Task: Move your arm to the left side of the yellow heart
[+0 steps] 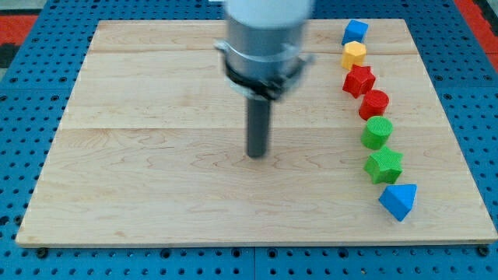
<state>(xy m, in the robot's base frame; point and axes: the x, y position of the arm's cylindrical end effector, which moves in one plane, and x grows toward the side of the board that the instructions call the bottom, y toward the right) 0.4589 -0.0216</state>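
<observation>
My tip (256, 154) rests on the wooden board near its middle. A column of blocks runs down the view's right side. From the top: a blue cube (355, 32), a yellow block (353, 54) whose shape reads as roughly hexagonal or a heart, a red star (359, 80), a red cylinder-like block (373, 103), a green cylinder-like block (377, 133), a green star (384, 165) and a blue triangular block (398, 201). The yellow block lies up and to the right of my tip, well apart from it.
The wooden board (156, 179) lies on a blue perforated table (23, 155). The arm's grey body (263, 39) hangs over the board's top middle.
</observation>
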